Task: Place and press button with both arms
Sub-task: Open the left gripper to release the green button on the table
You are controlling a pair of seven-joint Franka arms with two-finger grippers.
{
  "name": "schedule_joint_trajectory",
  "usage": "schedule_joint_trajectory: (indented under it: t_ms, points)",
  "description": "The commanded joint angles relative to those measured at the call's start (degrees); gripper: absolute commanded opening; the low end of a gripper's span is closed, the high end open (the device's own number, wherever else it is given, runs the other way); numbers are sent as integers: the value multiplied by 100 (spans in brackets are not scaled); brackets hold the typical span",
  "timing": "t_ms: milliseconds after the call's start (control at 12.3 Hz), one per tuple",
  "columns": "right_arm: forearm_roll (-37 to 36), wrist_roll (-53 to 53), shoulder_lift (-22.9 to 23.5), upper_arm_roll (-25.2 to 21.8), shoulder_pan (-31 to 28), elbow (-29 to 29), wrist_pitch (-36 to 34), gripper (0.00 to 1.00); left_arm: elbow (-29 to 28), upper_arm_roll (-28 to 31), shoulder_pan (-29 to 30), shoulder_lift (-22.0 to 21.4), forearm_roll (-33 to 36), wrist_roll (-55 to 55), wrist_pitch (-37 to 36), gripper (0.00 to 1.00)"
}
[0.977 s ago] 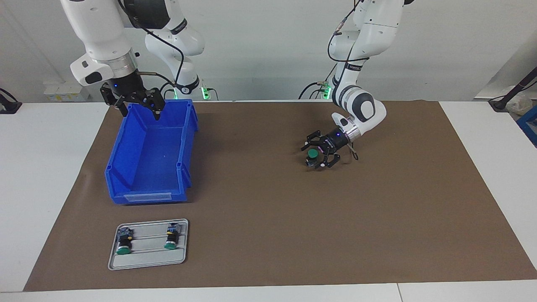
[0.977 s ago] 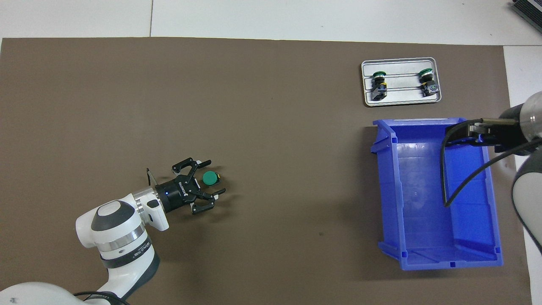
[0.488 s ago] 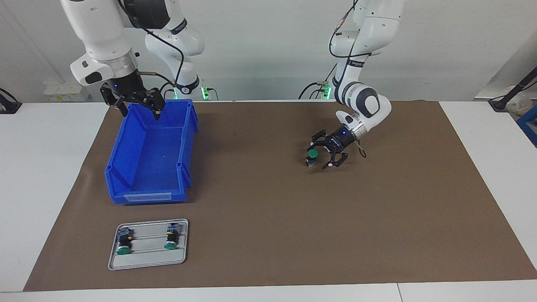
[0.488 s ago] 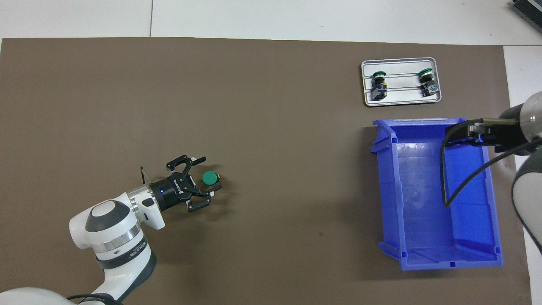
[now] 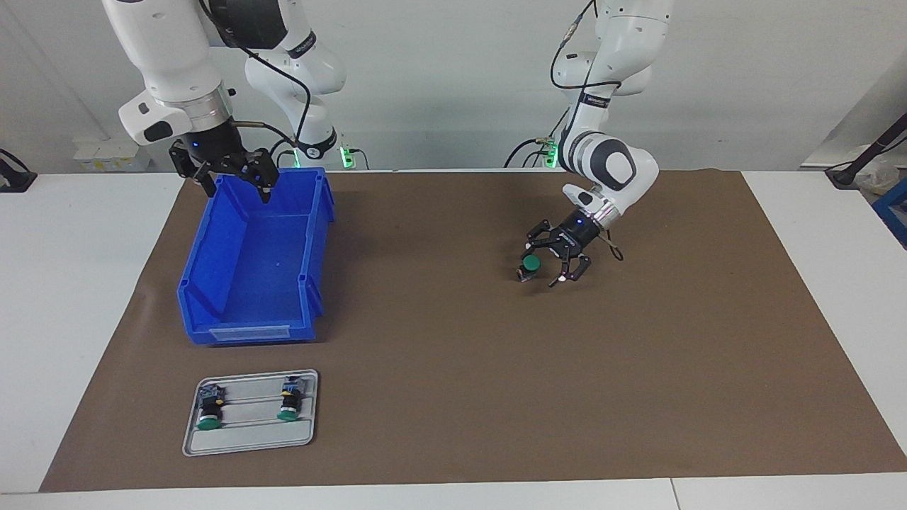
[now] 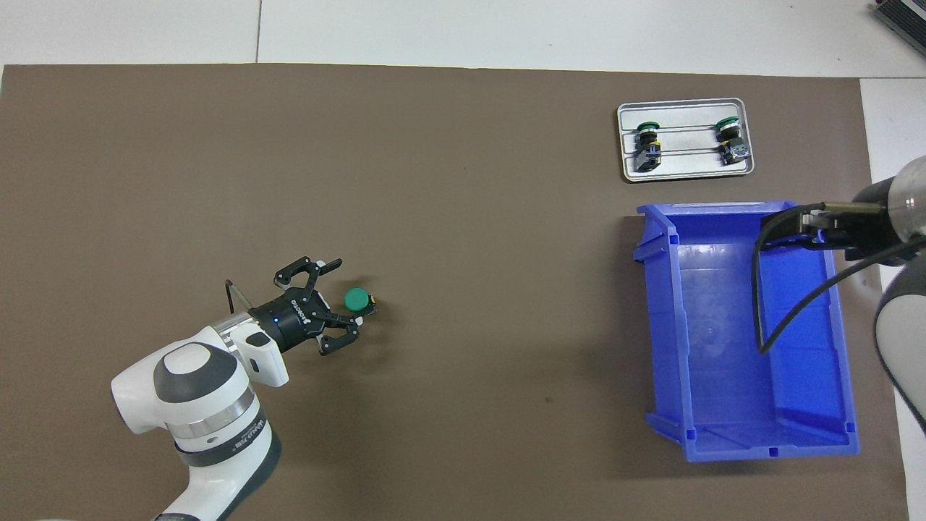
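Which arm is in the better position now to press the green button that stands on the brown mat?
Left. The left pincer is open, right beside the button on the mat. The right pincer waits over the blue bin at the right arm's end.

— Where is the left arm?
— It bends down from its base, wrist tilted low, its claw [image 5: 544,268] [image 6: 341,304] just above the surface with fingers [image 5: 555,283] spread wide, gripping nothing.
— And the right arm?
— It waits, forearm vertical, its claw [image 5: 236,190] [image 6: 804,219] pointing down at the right arm's end of the surface, fingers [image 5: 266,191] parted and empty.
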Motion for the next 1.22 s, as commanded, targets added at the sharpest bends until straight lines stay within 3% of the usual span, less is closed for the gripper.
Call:
schedule_joint_trajectory:
  t_ms: [0, 733, 1140]
  points:
    - [-1, 103, -74, 35, -28, -69, 76, 100, -148, 0, -353, -174, -37, -100, 392, 95]
    - [-1, 103, -74, 35, -28, -69, 76, 100, -18, -26, -783, -623, -46, -1065, 822, 95]
    - [-1, 103, -74, 35, -20, -69, 76, 100, 1299, -9, -836, -185, -46, -2601, 1244, 95]
